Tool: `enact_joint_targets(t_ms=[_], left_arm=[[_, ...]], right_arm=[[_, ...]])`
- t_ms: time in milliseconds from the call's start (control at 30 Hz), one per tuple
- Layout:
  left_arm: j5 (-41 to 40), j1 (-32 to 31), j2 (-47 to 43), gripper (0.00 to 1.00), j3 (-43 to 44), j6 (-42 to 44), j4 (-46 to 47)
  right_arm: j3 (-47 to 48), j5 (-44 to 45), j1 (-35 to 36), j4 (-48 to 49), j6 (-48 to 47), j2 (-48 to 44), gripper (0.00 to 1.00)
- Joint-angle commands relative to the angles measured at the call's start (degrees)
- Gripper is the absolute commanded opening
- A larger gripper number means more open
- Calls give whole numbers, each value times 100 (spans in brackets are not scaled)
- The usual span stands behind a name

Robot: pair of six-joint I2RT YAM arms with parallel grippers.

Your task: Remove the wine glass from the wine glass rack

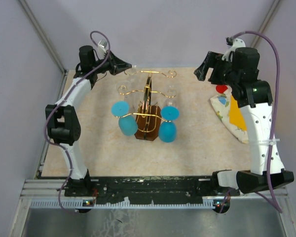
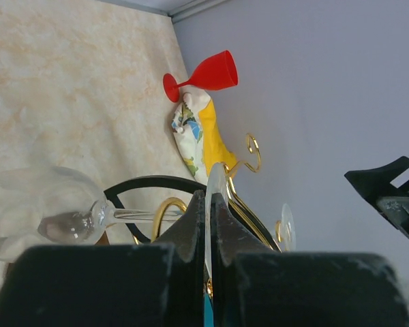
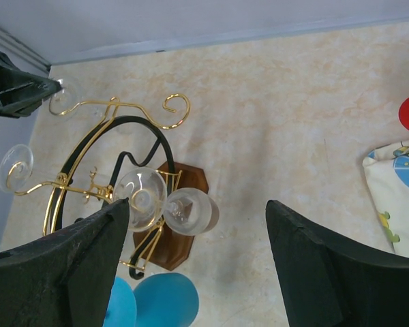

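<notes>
On the rack [image 3: 174, 252], wine glasses [image 1: 167, 131] hang

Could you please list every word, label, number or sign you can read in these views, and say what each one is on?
No text can be read in any view.
Cloth: printed coloured shapes only, no letters.
Rack: plain gold wire, no label.
Front rail: pale specks and a white toothed strip, too small to read as marks.
</notes>
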Motion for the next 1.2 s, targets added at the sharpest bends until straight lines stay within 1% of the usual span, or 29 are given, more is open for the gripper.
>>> enact_joint_targets(t_ms=[0,200,300,467,533,600,667,733,800,933,1033,1167], left_arm=[[156,-27,325,0,370,-632,930],[97,-18,693,0,649,-1265,1899],[-50,-3,877,0,971,-1359,2069],[-396,173,1018,0,1434,-1199,1914],[-573,348,986,0,1564,-795,1502],[-867,505,921,0,1754,-140,716],[-1518,657,867,0,2072,700,-582],[-2084,824,765,0,2115,1221,-1409],[-2807,981,675,0,2128,1580,-2029],[-4200,1113,715,0,2396,2472,-3003],[-5202,1121,785,0,2458,3031,-3420],[-6411,1086,924,0,2413,3708,-3653]], right_arm=[[275,4,-22,-5,-120,-57,82],[509,20,-28,-245,-211,17,82],[544,61,-21,-328,-256,1,82],[557,128,-26,-427,-354,-34,82],[544,139,-22,-452,-388,-44,82],[528,153,-22,-472,-428,-61,83],[500,171,-35,-483,-473,-76,83],[438,168,-37,-468,-503,-95,83],[327,118,-32,-404,-503,-129,83],[72,114,-35,-314,-500,-209,83],[-106,221,-32,-275,-557,-304,83],[-495,-1,-30,-81,-554,-444,83]])
